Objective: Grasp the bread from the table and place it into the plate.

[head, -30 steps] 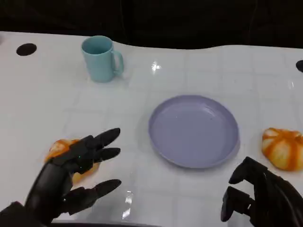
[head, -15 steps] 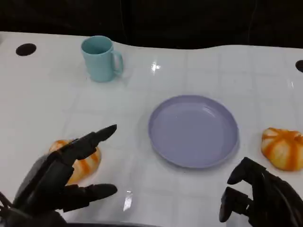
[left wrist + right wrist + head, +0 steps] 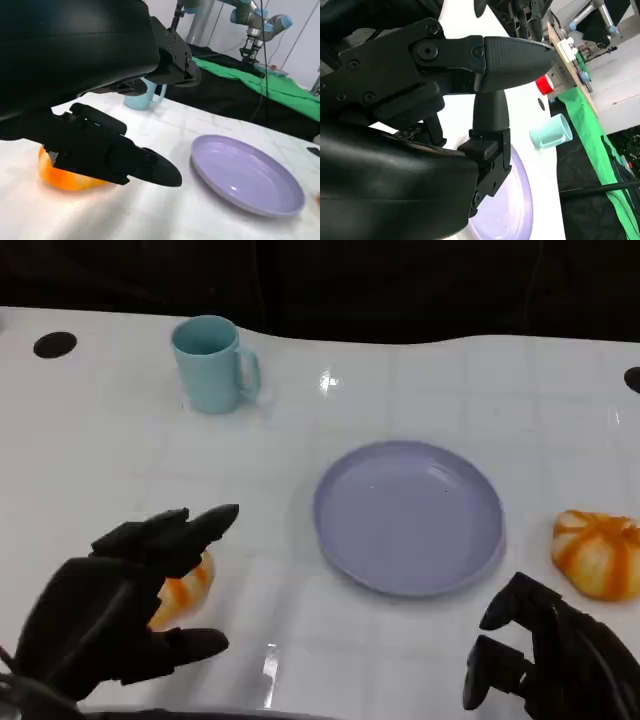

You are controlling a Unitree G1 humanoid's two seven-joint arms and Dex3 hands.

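White table (image 3: 120, 440): the left hand (image 3: 110, 610) hovers over a bread roll (image 3: 180, 590), fingers spread, holding nothing. Beyond sits the purple plate (image 3: 408, 517). The right hand (image 3: 545, 660) rests nearby with fingers curled, empty.

Head view looks down on the table; both wrist views, close behind their fingers, share the plate (image 3: 408, 517).
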